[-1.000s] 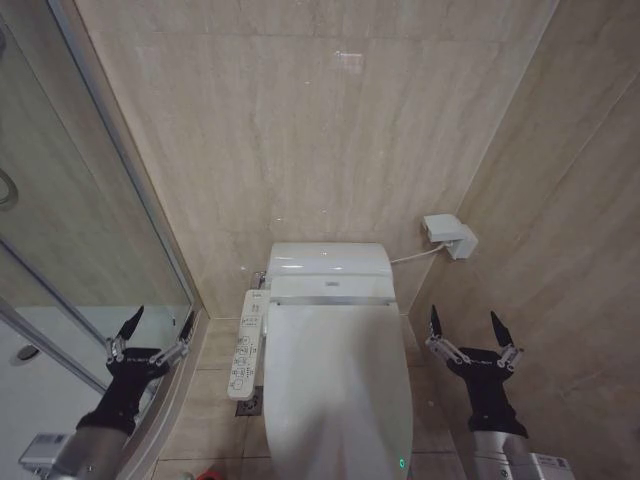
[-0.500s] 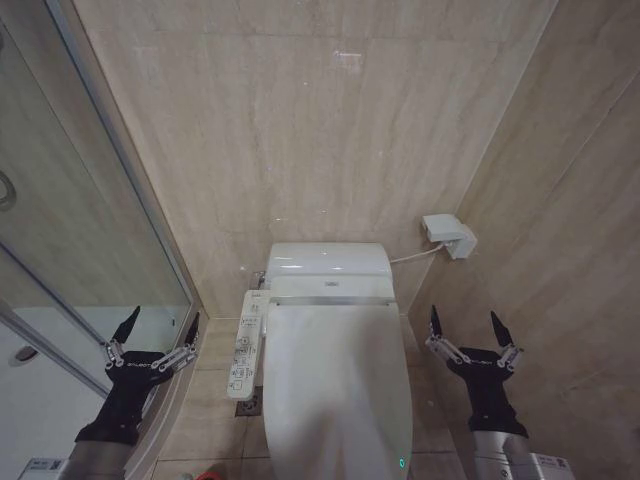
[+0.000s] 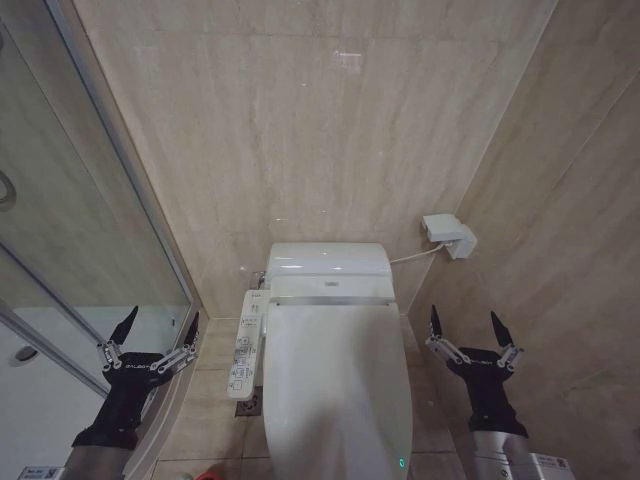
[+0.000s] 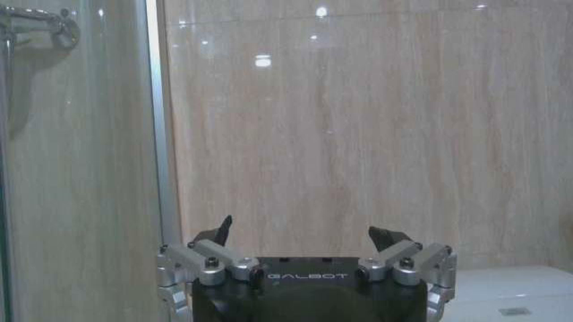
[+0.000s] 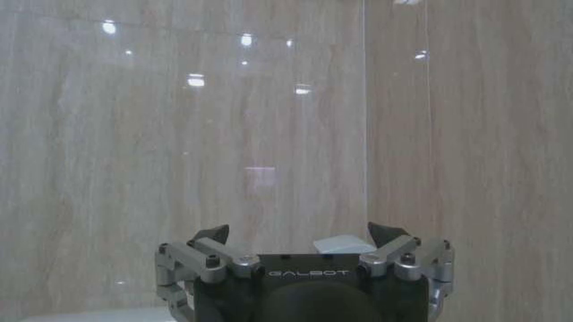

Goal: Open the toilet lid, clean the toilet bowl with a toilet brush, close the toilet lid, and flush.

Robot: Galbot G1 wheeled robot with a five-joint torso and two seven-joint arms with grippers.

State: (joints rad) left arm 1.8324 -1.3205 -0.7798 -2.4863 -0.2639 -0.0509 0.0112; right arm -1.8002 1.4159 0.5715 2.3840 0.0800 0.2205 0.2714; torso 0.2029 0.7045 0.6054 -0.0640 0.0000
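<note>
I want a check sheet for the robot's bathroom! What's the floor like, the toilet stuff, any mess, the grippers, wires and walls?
Surface: beige tiled floor.
Job's things: toilet lid shut.
Clutter: small red thing at the floor's near edge.
Grippers: left gripper open, beside the toilet; right gripper open on the other side; both hold nothing.
Cables: white cable from toilet to wall box.
Surroundings: beige walls, glass shower screen, side control panel.

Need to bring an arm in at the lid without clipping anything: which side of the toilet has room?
Right: bare floor between the toilet lid and the side wall, where the right hand hangs open. Left is crowded: the control panel juts out, and the open left hand sits against the shower glass.
</note>
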